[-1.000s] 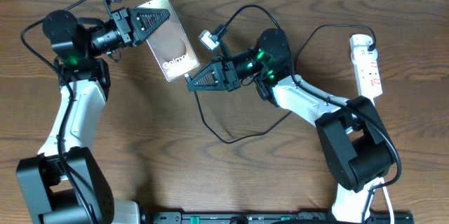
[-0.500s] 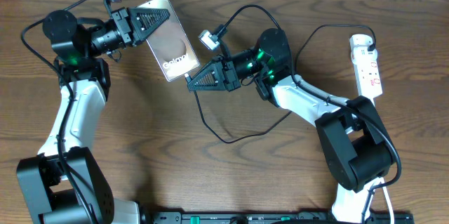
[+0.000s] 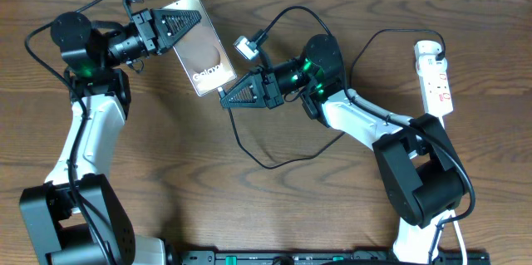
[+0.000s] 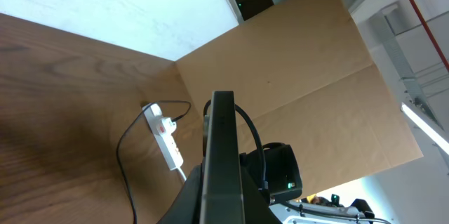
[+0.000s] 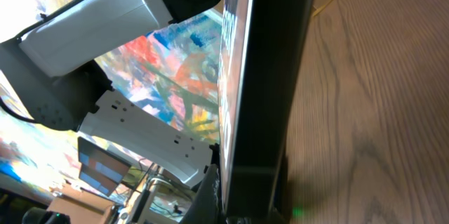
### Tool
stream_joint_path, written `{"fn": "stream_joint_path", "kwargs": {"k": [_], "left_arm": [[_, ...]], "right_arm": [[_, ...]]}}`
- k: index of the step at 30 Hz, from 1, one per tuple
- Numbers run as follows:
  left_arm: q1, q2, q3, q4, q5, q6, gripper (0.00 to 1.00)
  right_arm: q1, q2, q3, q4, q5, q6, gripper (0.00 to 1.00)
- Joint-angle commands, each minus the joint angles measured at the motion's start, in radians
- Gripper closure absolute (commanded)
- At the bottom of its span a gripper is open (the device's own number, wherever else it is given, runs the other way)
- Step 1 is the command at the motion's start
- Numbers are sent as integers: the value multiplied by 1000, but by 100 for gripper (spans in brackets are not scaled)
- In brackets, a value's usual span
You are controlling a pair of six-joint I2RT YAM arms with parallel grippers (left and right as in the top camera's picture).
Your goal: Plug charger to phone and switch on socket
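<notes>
- The left tool (image 3: 188, 22) is narrowed onto the far end of the flat, pale champagne, reflective phone (image 3: 199, 46) and holds it with its white-lettered face turned up to the overhead camera.
- From the left wrist the phone (image 4: 223, 161) shows edge-on as a thin dark slab running up the middle of the view.
- The right tool (image 3: 224, 100) sits at the phone's near corner, its fingers drawn narrow on the tip of the long thin black charger (image 3: 268, 167) (the connector itself is too small to make out).
- From the right wrist the phone (image 5: 263, 76) runs up the middle of the view edge-on, very close.
- The charger cable drops from the right tool, loops across the brown wooden bench (image 3: 183, 182) and passes under the right arm.
- The white elongated socket (image 3: 435, 76) lies on the bench at the far right, well apart from the phone, with a black cable plugged in at its far end.
- The left wrist view shows the socket (image 4: 165, 138) beyond the phone.
</notes>
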Motion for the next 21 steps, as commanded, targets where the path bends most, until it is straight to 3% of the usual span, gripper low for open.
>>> {"fn": "stream_joint_path", "kwargs": {"k": [1,21], "left_arm": [[-8,-17,18,5,46,14,93],[-8,-17,18,5,34,14,93]], "right_arm": [[-1,-5,10,6,80,-22,99],[9,-5,10,-49,73,-64,99]]}}
